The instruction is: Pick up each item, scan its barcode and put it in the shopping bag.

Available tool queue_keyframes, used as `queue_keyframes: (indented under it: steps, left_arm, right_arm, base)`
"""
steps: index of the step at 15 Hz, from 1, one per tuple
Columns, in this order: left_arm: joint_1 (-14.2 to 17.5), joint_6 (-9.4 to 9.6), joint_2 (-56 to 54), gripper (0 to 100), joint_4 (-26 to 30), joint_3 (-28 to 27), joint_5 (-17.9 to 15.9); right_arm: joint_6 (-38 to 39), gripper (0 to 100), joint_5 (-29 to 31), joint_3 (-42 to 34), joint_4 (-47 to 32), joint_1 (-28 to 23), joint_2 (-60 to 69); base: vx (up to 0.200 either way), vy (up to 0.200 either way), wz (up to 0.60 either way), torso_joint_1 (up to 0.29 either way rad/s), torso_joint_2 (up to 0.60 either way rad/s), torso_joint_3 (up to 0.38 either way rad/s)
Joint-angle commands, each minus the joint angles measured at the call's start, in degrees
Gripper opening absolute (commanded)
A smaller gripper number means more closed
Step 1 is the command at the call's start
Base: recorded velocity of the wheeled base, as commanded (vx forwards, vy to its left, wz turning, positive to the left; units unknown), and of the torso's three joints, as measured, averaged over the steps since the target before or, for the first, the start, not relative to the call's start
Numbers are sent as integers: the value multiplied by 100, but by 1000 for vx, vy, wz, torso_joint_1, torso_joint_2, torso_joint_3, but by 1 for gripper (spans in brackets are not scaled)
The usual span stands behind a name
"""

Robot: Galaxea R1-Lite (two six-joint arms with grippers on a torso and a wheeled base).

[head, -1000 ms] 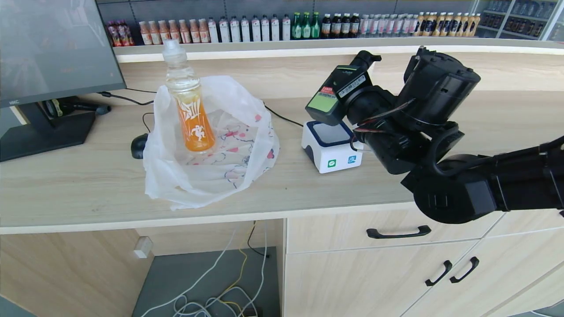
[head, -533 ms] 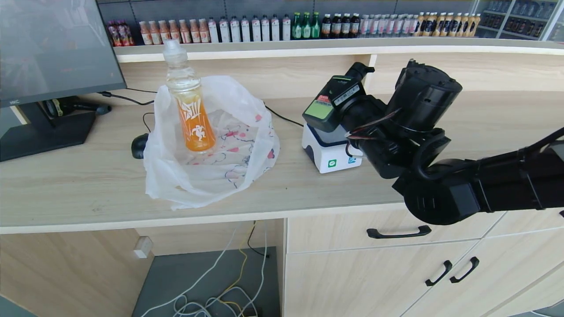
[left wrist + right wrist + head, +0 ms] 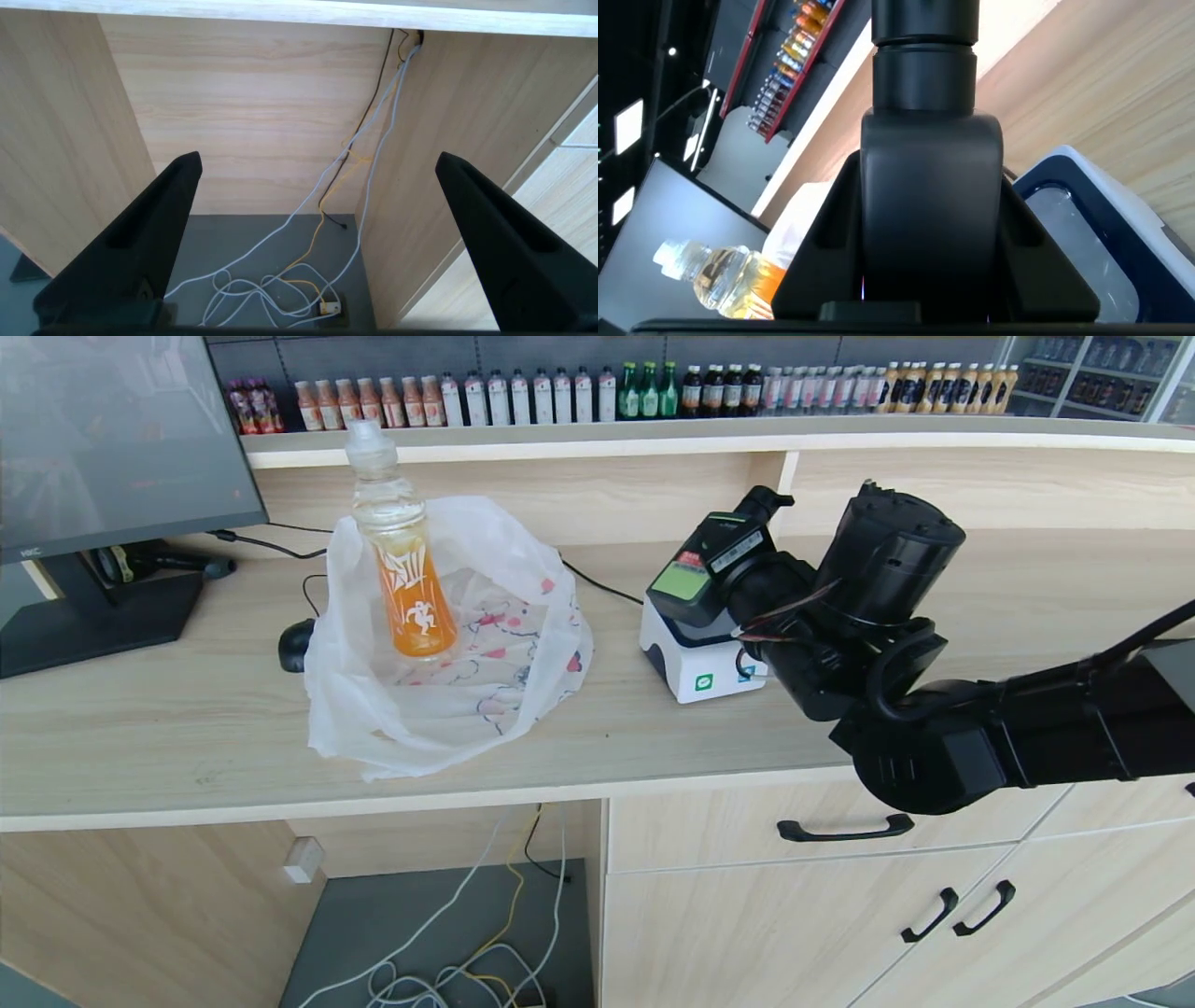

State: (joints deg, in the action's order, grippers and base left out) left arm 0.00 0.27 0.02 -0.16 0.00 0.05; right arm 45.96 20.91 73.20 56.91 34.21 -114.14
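Dark bottle (image 3: 714, 560) over one scanner (image 3: 707, 674), one orange bottle (image 3: 411, 597) in bag (image 3: 373, 733)

Head overlooks counter (image 3: 187, 737); right wrist, closer, shares scanner (image 3: 691, 667); left faces underneath.

The bottle (image 3: 401, 579) stands in the bag (image 3: 373, 709); scanner (image 3: 700, 677) to its right (container (image 3: 705, 569) held just above).

left claw (image 3: 318, 159): we hang it below the surface (image 3: 187, 728), fingers (image 3: 140, 243) spread wide | right claw (image 3: 747, 581): we hold it raised above the surface, clamped on a dark bottle (image 3: 705, 569)
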Motion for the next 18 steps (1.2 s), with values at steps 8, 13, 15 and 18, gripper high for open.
queue_keyframes:
  steps: [8,13,15,18]
  left_arm:
    - [0,0,-2,100,-2,0,-5]
    - [0,0,-2,100,-2,0,4]
    - [0,0,-2,100,-2,0,4]
    - [0,0,-2,100,-2,0,4]
  right_arm:
    - [10,0,1,18,5,-2,-64]
    - [10,0,1,27,14,-2,-56]
    - [1,0,1,27,5,-2,-38]
    - [-17,0,10,10,5,-2,23]
  base:
    - [0,0,0,0,0,0]
    - [0,0,0,0,0,0]
    - [0,0,0,0,0,0]
    - [0,0,0,0,0,0]
